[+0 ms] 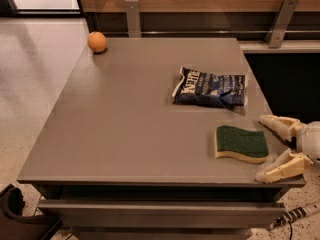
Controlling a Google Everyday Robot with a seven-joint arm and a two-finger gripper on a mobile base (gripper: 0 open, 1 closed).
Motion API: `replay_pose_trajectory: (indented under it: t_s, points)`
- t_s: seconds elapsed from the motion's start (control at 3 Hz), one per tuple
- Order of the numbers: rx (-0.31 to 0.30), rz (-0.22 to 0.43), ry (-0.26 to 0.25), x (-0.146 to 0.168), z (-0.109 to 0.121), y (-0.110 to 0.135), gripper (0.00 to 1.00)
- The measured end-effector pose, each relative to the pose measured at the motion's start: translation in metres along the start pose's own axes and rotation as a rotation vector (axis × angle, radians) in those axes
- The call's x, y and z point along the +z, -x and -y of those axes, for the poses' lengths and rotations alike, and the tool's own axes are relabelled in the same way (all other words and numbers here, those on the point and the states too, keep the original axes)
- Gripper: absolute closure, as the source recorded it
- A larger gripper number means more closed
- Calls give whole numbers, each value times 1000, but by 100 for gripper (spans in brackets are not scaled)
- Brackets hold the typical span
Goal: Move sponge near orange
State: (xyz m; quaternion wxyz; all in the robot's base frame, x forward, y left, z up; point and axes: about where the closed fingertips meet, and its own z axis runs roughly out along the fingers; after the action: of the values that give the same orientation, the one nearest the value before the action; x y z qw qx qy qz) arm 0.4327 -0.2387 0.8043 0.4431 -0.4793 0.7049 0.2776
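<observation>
The sponge, dark green on top with pale yellow foam below, lies flat near the table's front right corner. The orange sits at the far left corner of the table, well apart from the sponge. My gripper is at the right edge of the table, just right of the sponge. It is open, with one pale finger behind and one in front, and it holds nothing.
A dark blue chip bag lies just behind the sponge, between it and the table's back edge. The grey table has a wooden rail with metal brackets behind it. The floor lies to the left.
</observation>
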Motion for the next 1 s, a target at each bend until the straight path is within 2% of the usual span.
replay_pose_trajectory:
  t_s: [0.33, 0.67, 1.0]
  points:
    - [-3, -3, 2, 0, 0, 2, 62]
    - [-3, -3, 2, -1, 0, 5, 85]
    - [-3, -3, 3, -1, 0, 5, 100]
